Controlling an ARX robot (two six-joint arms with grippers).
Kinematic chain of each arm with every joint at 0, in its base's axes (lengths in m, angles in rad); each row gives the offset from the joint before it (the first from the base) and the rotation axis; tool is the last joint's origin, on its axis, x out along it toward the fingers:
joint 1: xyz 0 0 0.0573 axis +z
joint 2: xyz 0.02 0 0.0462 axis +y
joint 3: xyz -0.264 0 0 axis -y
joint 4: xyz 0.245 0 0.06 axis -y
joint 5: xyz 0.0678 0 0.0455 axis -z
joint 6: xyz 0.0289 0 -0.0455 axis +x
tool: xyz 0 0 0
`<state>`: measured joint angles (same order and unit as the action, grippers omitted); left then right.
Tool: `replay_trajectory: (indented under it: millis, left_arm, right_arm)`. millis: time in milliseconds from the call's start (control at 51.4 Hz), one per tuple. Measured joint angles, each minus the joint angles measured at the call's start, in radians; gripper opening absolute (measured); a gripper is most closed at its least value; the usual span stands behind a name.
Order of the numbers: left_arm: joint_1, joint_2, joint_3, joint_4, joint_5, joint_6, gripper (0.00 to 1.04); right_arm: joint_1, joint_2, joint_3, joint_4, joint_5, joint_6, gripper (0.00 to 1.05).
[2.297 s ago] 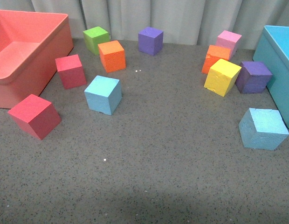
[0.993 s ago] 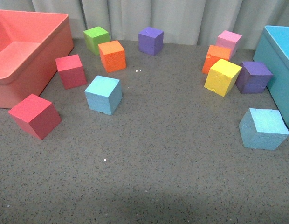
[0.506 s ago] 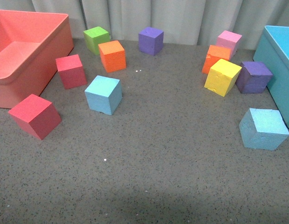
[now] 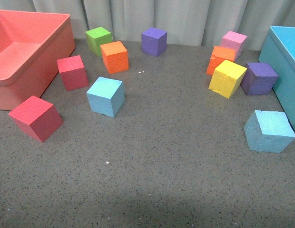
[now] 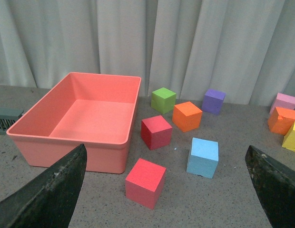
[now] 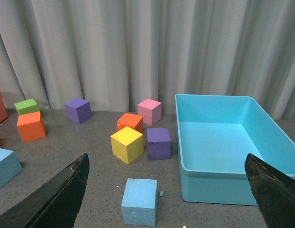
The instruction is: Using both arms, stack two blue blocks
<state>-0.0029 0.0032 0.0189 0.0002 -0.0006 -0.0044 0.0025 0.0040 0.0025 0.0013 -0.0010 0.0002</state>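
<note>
Two light blue blocks lie apart on the grey table. One blue block [image 4: 105, 96] sits left of centre, also in the left wrist view [image 5: 203, 157] and at the right wrist view's edge [image 6: 4, 166]. The other blue block [image 4: 270, 130] rests at the right beside the turquoise bin, close under the right wrist camera [image 6: 140, 202]. My left gripper [image 5: 165, 151] is open, above and short of the left block, with nothing between its fingers. My right gripper [image 6: 166, 159] is open too, holding nothing. Neither arm shows in the front view.
A salmon bin [image 4: 66, 28] stands at the far left and a turquoise bin [image 4: 276, 61] at the far right. Two red cubes [image 4: 35, 118], orange [image 4: 114, 57], green [image 4: 98, 40] and purple [image 4: 153, 41] cubes ring the left block. Pink [image 4: 233, 42], orange [image 4: 221, 58], yellow [image 4: 227, 78] and purple [image 4: 258, 78] cubes cluster at the right.
</note>
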Motion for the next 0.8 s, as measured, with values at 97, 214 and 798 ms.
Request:
replay_trajectory:
  millis: [97,214,798]
  left_arm:
    - [0.0,0.0,0.0,0.0,0.0,0.0,0.98]
    - [0.0,0.0,0.0,0.0,0.0,0.0,0.98]
    - [0.0,0.0,0.0,0.0,0.0,0.0,0.98]
  right_arm:
    - [0.0,0.0,0.0,0.0,0.0,0.0,0.95]
    - [0.0,0.0,0.0,0.0,0.0,0.0,0.95]
    - [0.0,0.0,0.0,0.0,0.0,0.0,0.95]
